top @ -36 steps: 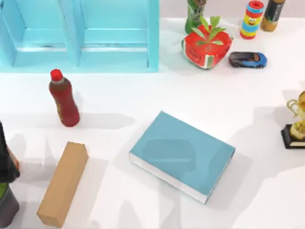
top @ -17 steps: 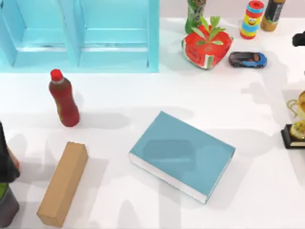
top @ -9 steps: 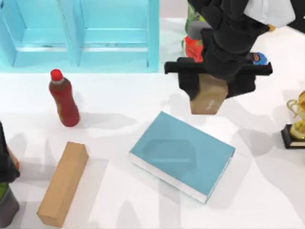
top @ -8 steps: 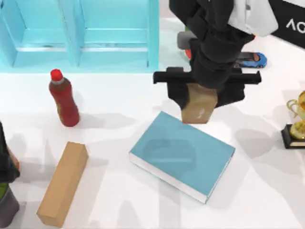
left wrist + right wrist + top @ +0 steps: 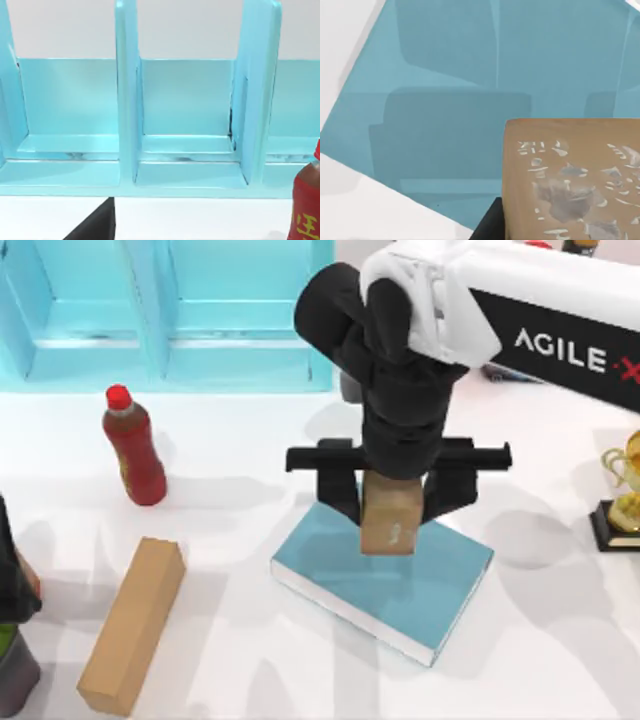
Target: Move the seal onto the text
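My right gripper [image 5: 392, 510] is shut on the seal [image 5: 390, 519], a small tan-brown block with pale mottled marks. It hangs over the far part of the text [image 5: 400, 585], a thick teal-blue book with white page edges lying in the middle of the table. In the right wrist view the seal [image 5: 575, 180] sits close in front of the text's teal cover [image 5: 445, 100], with its shadow on the cover. I cannot tell whether the seal touches the cover. My left arm stays parked at the table's left edge.
A light-blue shelf unit [image 5: 170, 310] stands at the back left, with a red bottle [image 5: 133, 448] in front of it. A long tan box [image 5: 132, 625] lies at the front left. A trophy [image 5: 622, 505] stands at the right edge.
My right arm came in from the back right holding the seal and carried it forward and left, from beyond the text to above its far part.
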Motion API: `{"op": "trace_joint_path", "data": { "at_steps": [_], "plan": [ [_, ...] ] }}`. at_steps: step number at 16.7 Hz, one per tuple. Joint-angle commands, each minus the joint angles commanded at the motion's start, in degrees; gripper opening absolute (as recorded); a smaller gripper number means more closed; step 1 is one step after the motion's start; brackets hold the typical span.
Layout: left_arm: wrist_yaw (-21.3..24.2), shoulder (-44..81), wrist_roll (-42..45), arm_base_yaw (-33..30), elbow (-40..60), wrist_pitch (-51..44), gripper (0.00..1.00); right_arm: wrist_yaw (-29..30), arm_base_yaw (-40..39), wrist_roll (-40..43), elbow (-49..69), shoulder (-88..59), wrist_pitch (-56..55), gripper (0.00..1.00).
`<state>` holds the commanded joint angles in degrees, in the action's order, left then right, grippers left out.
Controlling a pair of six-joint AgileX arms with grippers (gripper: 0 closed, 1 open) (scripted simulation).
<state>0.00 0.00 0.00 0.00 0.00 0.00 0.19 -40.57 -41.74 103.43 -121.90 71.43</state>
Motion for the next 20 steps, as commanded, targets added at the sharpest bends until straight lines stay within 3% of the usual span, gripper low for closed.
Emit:
{"op": "trace_joint_path", "data": {
  "at_steps": [9,20],
  "plan": [
    [0.0,0.0,0.0,0.0,0.0,0.0,1.0,0.0,0.0,0.0,1.0,0.1,1.1,0.0],
    [0.0,0.0,0.0,0.0,0.0,0.0,1.0,0.0,0.0,0.0,1.0,0.1,1.1,0.83]
  ]
}}
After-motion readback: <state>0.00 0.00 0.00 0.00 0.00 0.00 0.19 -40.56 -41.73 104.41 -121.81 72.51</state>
